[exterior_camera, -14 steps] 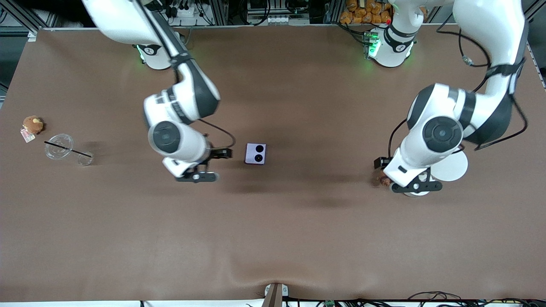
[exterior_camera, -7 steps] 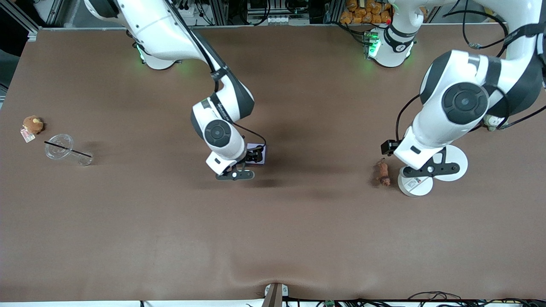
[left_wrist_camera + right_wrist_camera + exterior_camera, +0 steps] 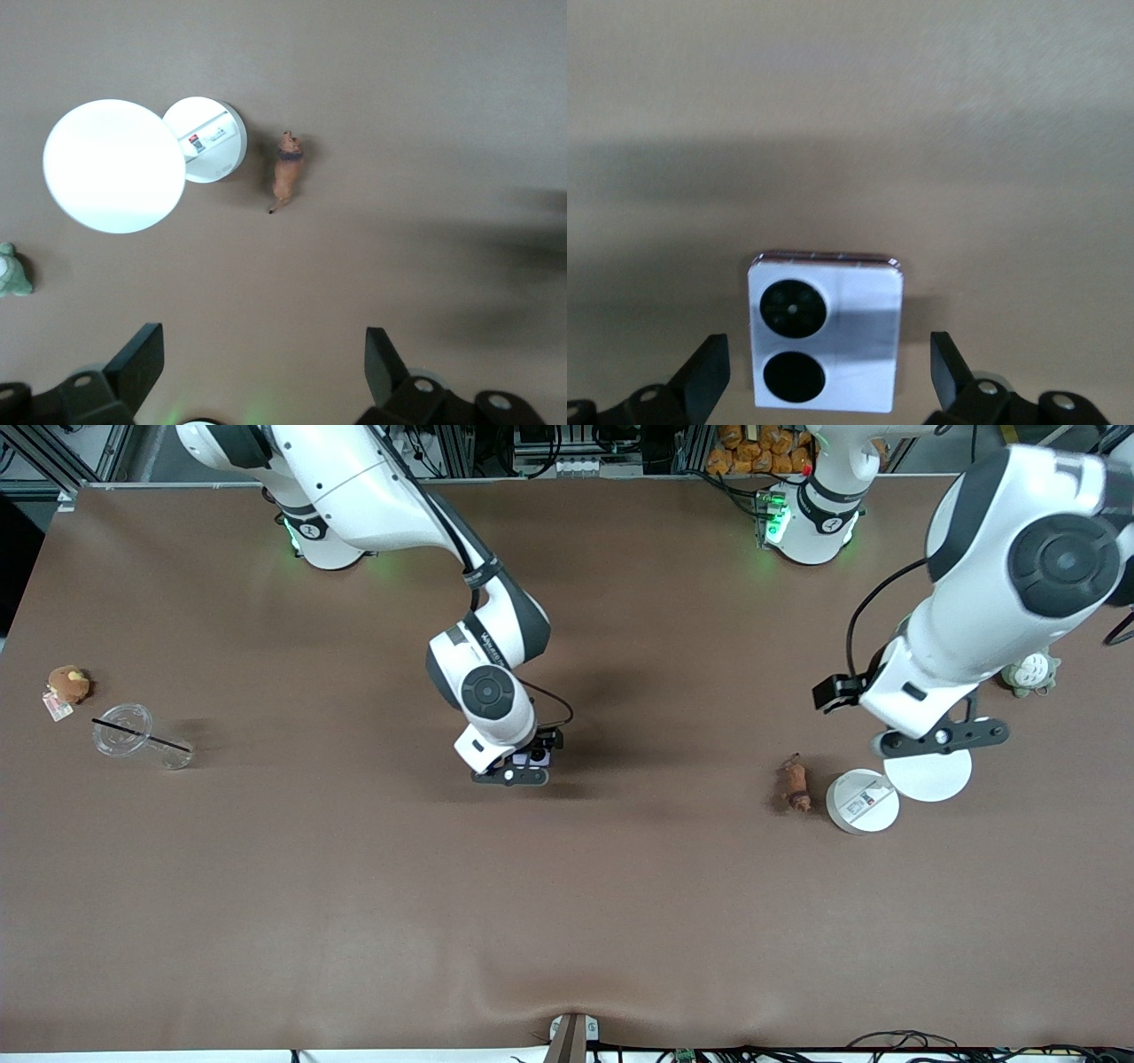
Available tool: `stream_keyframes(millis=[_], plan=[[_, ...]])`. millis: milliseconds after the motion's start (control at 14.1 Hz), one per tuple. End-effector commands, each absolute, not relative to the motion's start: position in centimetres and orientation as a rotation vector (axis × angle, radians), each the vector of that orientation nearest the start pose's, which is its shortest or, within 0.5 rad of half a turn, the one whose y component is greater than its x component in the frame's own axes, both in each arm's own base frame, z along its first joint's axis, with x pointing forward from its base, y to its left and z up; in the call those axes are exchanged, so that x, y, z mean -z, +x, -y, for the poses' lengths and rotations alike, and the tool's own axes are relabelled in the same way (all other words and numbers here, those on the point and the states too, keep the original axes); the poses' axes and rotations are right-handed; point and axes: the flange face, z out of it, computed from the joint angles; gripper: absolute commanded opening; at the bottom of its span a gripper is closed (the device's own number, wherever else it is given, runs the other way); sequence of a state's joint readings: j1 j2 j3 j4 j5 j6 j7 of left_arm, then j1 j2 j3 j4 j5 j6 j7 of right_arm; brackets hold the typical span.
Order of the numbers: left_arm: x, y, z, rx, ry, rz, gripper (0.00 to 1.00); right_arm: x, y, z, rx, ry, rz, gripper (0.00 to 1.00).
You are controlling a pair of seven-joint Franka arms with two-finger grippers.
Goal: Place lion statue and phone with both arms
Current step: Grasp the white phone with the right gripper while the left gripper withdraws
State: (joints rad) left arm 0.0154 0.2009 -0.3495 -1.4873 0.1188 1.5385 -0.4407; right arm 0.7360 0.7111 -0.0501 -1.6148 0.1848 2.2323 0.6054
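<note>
The phone (image 3: 827, 332), a pale lavender square with two black camera circles, lies flat in the middle of the table. In the front view only a sliver of the phone (image 3: 537, 759) shows under my right hand. My right gripper (image 3: 511, 776) hangs just over it, open, its fingers (image 3: 709, 365) standing either side of the phone without touching. The lion statue (image 3: 795, 783), small and reddish-brown, lies on the table toward the left arm's end, and the left wrist view shows the lion statue (image 3: 285, 168) too. My left gripper (image 3: 943, 737) is up over the white discs, open and empty (image 3: 263, 367).
Two white discs (image 3: 862, 801) (image 3: 928, 775) lie beside the lion. A grey-green plush (image 3: 1030, 672) sits near the left arm's end. At the right arm's end are an orange-brown plush (image 3: 68, 684) and a clear lid with a straw (image 3: 124, 729).
My right gripper has swung across from beside the phone to directly over it. My left gripper has pulled up and away from the lion toward the left arm's end, uncovering lion and discs.
</note>
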Motion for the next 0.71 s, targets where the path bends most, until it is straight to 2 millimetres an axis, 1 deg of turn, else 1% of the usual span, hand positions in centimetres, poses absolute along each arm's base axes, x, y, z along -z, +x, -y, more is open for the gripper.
stream_keyframes(millis=[0,71,142,283,425,567,638], plan=[[-56.4,57.3,15.5,-0.194,-3.034,0.194,1.0,-18.7,52.4,-44.4,-0.194,-3.109,-0.07,1.0],[-56.0,57.1,15.2,-0.237,-3.021,0.196,1.0,-18.2,52.3,-44.4,-0.198,-3.112,-0.07,1.0],[-55.9,57.1,15.1,-0.245,-3.019,0.198,1.0,-18.1,52.3,-44.4,-0.201,-3.112,-0.072,1.0],[-56.0,57.4,14.2,-0.235,-3.011,0.219,1.0,-17.8,52.3,-44.3,-0.201,-3.113,-0.075,1.0],[-57.0,57.6,14.1,-0.203,-3.017,0.229,1.0,-17.1,52.3,-44.3,-0.191,-3.111,-0.079,1.0],[-57.6,57.8,12.8,-0.185,-3.018,0.258,1.0,-16.4,52.2,-44.3,-0.2,-3.116,-0.078,1.0],[-57.7,57.8,12.7,-0.183,-3.019,0.259,1.0,-16.3,52.1,-44.3,-0.202,-3.117,-0.078,1.0]])
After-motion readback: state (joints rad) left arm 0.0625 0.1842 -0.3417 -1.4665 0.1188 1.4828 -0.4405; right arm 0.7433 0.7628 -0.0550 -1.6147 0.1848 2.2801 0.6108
